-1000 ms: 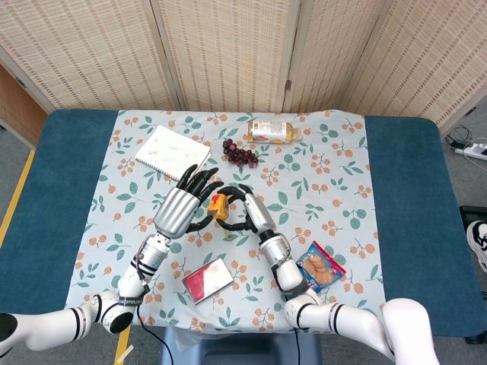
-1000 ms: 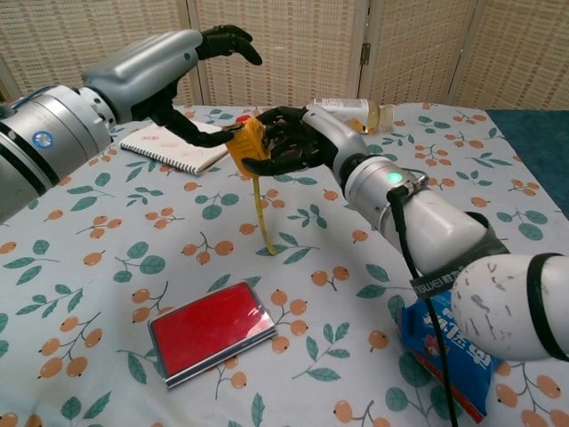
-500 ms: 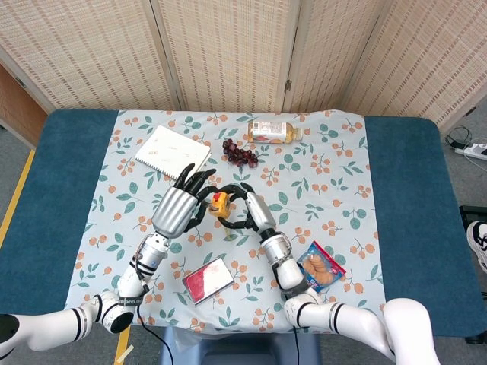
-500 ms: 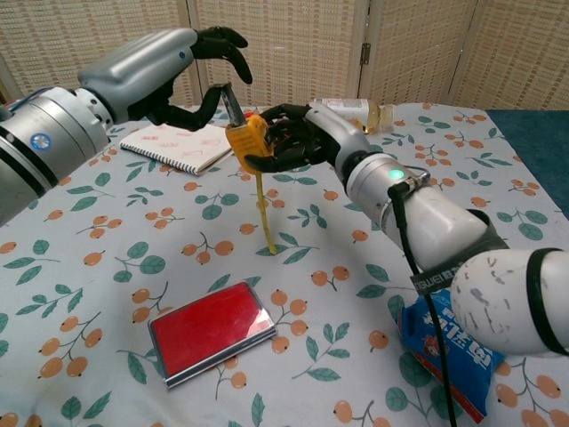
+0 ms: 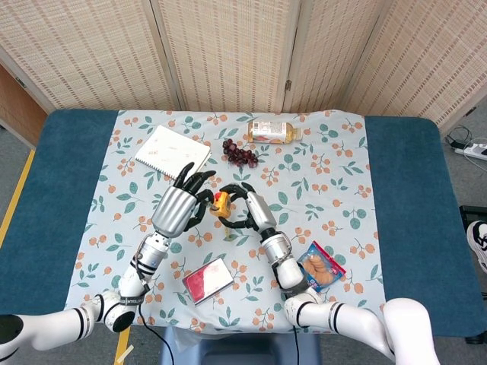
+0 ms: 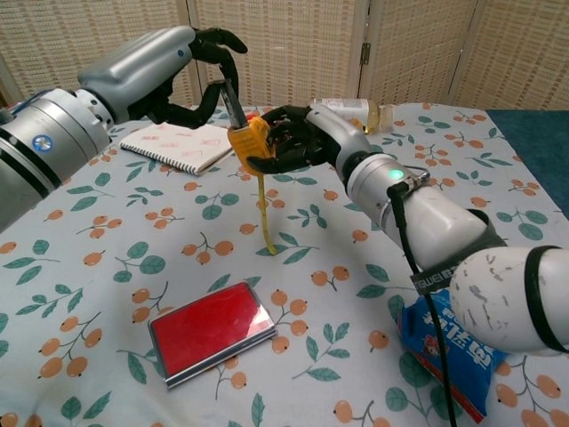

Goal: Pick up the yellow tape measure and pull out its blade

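The yellow tape measure (image 6: 249,140) (image 5: 220,205) is held above the flowered cloth. My right hand (image 6: 292,140) (image 5: 247,211) grips its case from the right side. A short length of yellow strap (image 6: 264,213) hangs straight down from the case, its tip close to the cloth. My left hand (image 6: 206,78) (image 5: 181,205) arches over from the left with its fingers curled down. Its fingertips (image 6: 231,105) meet at the end of the grey blade, above the case. They pinch it.
A spiral notebook (image 6: 173,142) (image 5: 173,152) lies behind the left hand. A flat red box (image 6: 212,331) (image 5: 207,280) lies near the front. A blue snack packet (image 5: 321,268) lies by the right forearm. Grapes (image 5: 240,153) and a lying bottle (image 5: 272,131) are at the back.
The left hand's fingers went from spread, with the thumb against the case's side, to closed around the end of the blade, above the case. The right hand keeps its hold; the strap hangs as before, but the blade has been drawn out of the case.
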`<control>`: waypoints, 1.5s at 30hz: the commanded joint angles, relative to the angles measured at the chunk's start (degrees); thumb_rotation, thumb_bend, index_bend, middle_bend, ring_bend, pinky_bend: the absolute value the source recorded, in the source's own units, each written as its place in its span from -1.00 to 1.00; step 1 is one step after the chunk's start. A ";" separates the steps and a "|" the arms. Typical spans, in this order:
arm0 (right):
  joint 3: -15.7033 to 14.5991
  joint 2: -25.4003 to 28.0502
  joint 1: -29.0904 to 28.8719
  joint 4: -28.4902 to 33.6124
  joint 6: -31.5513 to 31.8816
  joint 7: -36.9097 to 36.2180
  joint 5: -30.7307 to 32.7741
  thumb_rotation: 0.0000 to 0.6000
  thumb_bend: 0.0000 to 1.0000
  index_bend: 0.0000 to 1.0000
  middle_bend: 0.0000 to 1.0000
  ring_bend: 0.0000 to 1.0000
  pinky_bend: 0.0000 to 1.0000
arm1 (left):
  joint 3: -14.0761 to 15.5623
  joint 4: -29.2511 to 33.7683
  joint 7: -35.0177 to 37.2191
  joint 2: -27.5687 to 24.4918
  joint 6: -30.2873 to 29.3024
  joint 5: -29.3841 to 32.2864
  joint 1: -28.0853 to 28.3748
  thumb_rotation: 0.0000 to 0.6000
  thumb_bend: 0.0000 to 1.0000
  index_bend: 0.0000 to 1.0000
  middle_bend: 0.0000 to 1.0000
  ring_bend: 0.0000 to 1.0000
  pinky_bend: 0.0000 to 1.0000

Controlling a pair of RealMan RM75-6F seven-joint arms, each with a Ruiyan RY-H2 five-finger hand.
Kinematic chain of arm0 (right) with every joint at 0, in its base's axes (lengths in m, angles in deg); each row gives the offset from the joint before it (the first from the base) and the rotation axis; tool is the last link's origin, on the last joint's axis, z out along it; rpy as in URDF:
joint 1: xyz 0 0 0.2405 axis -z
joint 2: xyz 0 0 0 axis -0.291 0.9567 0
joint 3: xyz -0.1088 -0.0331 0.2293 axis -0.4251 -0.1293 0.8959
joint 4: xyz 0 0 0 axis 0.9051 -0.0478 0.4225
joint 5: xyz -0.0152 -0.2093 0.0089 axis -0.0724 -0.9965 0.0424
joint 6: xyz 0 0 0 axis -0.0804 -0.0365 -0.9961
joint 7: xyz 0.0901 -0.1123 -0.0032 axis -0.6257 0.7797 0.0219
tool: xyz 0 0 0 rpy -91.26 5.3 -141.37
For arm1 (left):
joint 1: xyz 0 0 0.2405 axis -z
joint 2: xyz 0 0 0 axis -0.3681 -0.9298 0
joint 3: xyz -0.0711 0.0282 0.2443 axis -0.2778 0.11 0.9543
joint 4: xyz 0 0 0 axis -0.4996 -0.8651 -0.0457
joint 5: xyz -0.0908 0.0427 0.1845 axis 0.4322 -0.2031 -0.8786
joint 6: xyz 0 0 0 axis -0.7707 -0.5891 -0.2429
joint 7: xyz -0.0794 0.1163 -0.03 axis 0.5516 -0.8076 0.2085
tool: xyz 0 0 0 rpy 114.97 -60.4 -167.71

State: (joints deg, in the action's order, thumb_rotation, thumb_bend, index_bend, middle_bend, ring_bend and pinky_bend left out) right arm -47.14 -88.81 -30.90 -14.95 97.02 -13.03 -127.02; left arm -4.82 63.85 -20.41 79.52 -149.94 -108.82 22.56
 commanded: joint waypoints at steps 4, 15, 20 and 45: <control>-0.16 1.06 0.48 1.07 0.28 0.70 -0.08 1.00 0.15 0.12 -0.02 -0.27 -0.97 | -0.40 -2.57 2.52 1.30 -2.04 -0.02 -0.79 1.00 0.48 0.14 -0.51 -0.49 -0.83; -1.84 6.12 3.32 5.70 0.88 4.05 0.29 1.00 0.15 0.12 -0.02 -0.26 -0.97 | -1.31 -3.27 10.08 -0.33 -6.09 1.55 -4.71 1.00 0.48 0.13 -0.46 -0.45 -0.81; -3.23 9.92 5.50 8.68 0.82 5.68 0.76 1.00 0.16 0.12 -0.02 -0.26 -0.97 | -1.88 -3.60 15.48 -1.43 -7.63 2.25 -6.64 1.00 0.48 0.13 -0.44 -0.44 -0.80; -10.72 26.24 17.53 16.22 3.28 4.37 -0.65 1.00 0.16 0.12 -0.02 -0.24 -0.97 | -4.77 -10.75 35.86 -4.11 -7.33 5.77 -10.69 1.00 0.48 0.11 -0.42 -0.44 -0.80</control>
State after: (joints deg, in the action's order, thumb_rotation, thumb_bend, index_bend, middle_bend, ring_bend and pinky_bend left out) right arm -57.63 -62.83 -13.62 1.19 100.18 -8.44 -127.49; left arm -9.44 53.31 15.10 75.63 -157.54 -103.31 12.05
